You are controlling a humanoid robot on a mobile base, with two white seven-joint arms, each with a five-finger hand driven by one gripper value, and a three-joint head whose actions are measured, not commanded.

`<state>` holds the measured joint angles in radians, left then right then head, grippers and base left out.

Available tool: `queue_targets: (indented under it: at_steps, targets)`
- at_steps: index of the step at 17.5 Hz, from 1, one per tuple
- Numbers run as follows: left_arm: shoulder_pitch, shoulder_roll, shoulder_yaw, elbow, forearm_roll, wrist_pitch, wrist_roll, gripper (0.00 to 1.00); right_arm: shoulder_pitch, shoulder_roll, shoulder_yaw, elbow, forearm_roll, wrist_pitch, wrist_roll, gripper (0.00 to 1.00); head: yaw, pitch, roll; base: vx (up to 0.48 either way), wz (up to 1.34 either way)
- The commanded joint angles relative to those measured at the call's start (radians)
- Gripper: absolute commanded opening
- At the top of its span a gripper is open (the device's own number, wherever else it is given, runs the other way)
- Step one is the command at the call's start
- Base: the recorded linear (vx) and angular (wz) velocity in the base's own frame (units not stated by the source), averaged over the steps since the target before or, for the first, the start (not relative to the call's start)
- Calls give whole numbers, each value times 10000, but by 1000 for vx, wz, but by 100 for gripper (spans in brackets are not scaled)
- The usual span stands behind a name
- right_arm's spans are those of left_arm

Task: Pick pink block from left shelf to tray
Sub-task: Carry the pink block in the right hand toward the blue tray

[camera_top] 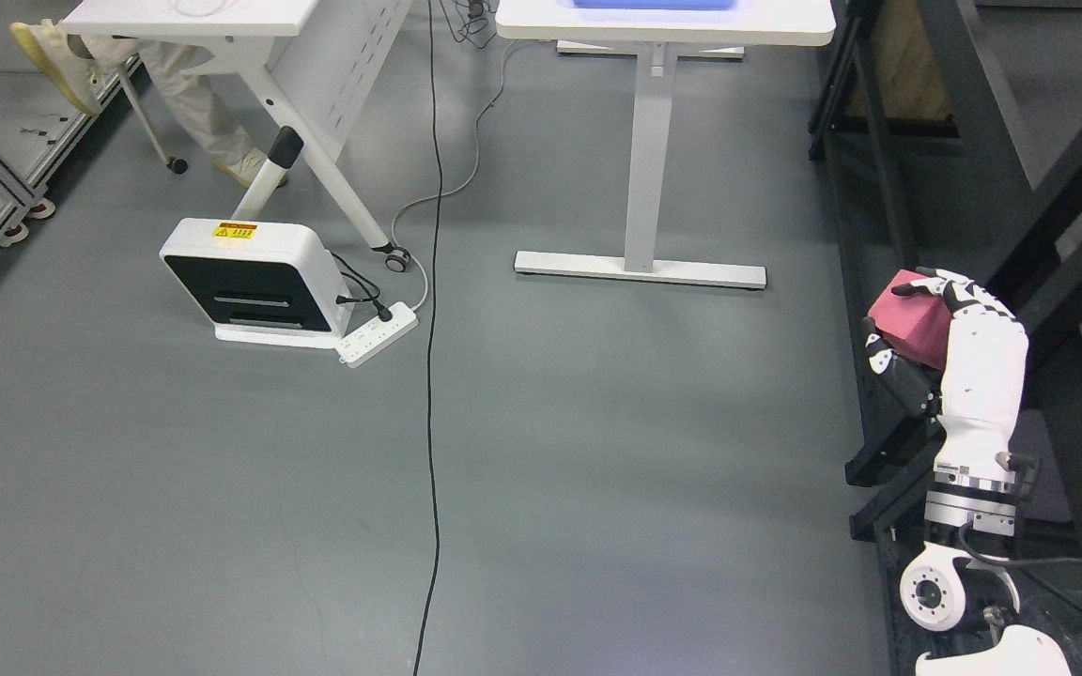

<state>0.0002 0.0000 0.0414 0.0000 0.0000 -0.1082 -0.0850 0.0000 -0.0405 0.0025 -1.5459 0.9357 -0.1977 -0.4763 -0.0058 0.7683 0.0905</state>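
right hand has fingers wrapped on the pink block, grip looks ok. tray is far off tho, imo block could slip w/ any jolt on the way

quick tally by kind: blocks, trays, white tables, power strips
pink block: 1, held in the right hand
blue tray: 1
white tables: 2
power strip: 1
total: 5
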Motion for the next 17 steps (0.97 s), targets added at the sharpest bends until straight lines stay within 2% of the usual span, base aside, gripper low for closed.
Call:
queue_targets:
  at_steps: [1, 10, 17]
  targets:
    - [-324, 175, 0, -175, -15, -7, 7, 100, 46, 6, 236, -19, -107, -17, 38, 3, 0, 0, 0, -44, 278]
    - [-324, 175, 0, -175, 0, -7, 7, 100, 46, 6, 297, -19, -153, -33, 54, 3, 0, 1, 0, 49, 35]
    - [-324, 175, 0, -175, 0, -7, 7, 100, 30, 6, 313, -19, -168, -33, 100, 3, 0, 0, 0, 126, 292]
